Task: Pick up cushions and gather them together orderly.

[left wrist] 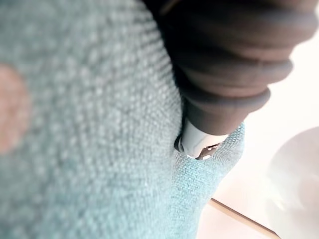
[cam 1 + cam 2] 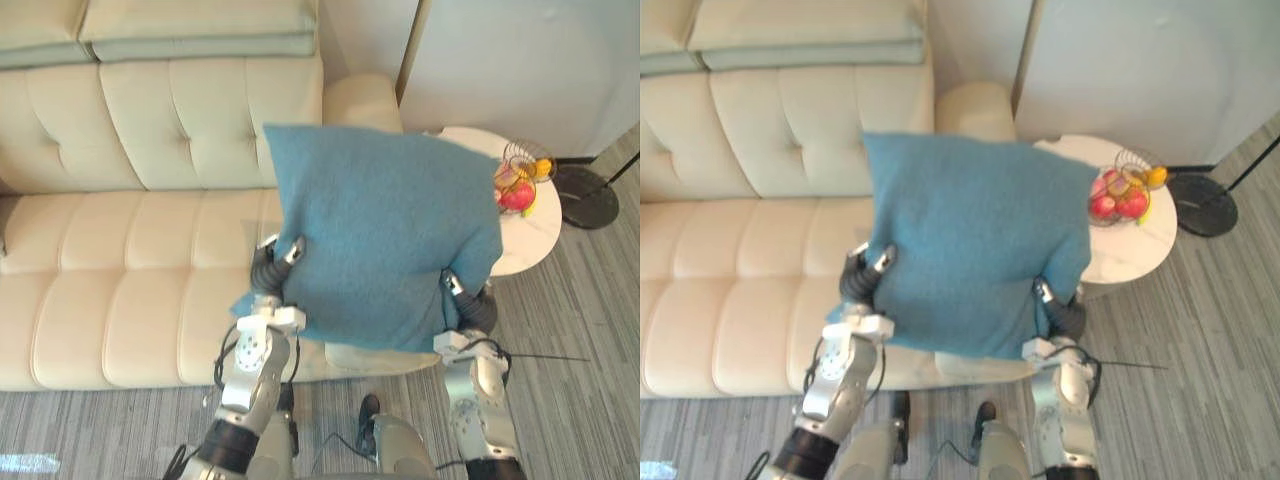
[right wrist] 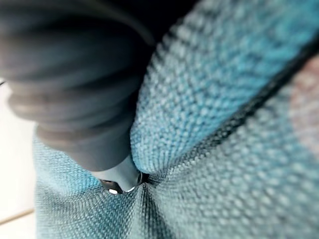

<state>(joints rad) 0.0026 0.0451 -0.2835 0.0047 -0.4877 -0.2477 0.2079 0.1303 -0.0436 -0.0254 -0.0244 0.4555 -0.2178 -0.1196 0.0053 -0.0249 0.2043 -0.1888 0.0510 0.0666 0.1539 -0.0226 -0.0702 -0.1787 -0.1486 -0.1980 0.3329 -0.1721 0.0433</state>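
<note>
Blue-teal knitted cushion [image 2: 385, 240], roughly square with no marked long axis, is held clear in front of the cream sofa [image 2: 120, 260], broad face toward the head camera, slightly skewed. Left robot hand [image 2: 272, 268] and right robot hand [image 2: 466, 300] each pinch a lower corner, fingers sunk into the fabric.

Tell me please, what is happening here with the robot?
The robot holds a blue cushion up in front of itself with both hands. The left hand pinches its lower left edge and the right hand its lower right edge. The cushion hangs in the air over the cream sofa, near a round side table with a fruit basket.
</note>
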